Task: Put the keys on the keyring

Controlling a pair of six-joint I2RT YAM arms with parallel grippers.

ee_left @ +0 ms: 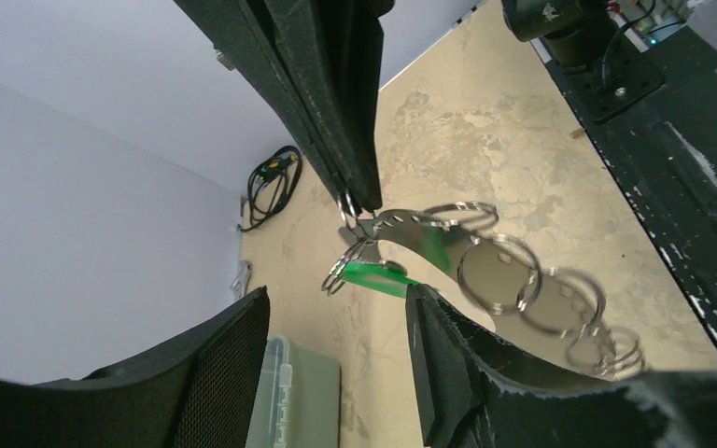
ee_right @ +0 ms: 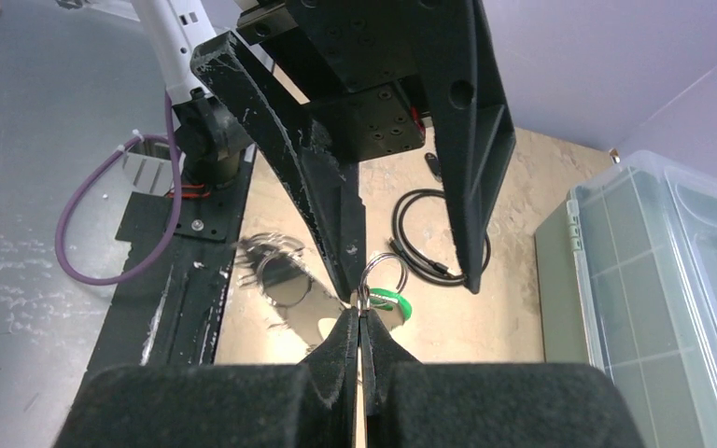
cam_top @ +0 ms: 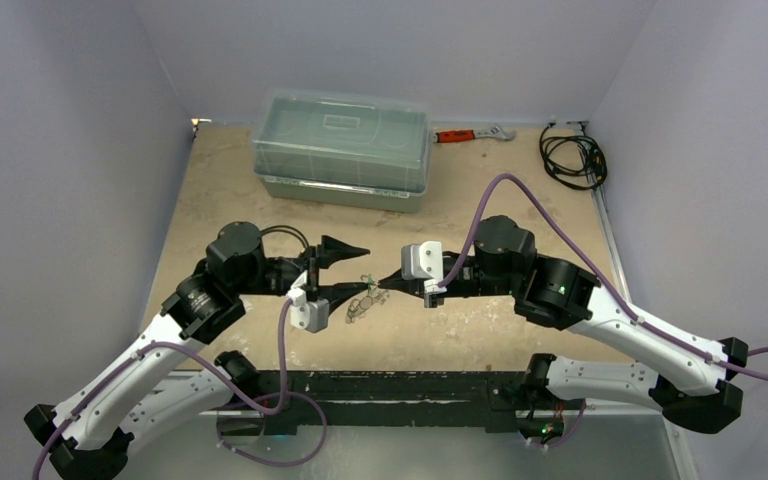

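Observation:
My right gripper [ee_right: 360,313] is shut on a small silver split ring [ee_right: 383,273] of the keyring [cam_top: 360,303], which hangs high above the table. A key with a green head [ee_right: 393,301] hangs on that ring. In the left wrist view the green key [ee_left: 373,277] sits under the right gripper's tip [ee_left: 359,203], and linked silver rings [ee_left: 499,275] trail off beside it. The pale, shiny flat tag [ee_right: 322,322] hangs below. My left gripper [cam_top: 370,270] is open; its fingers [ee_left: 439,355] straddle the ring and key without gripping them.
A clear lidded plastic box [cam_top: 342,145] stands at the back of the table. A red-handled wrench [cam_top: 470,133] lies to its right, and a coiled black cable [cam_top: 572,158] lies in the far right corner. The black mounting bar [cam_top: 390,385] runs along the near edge.

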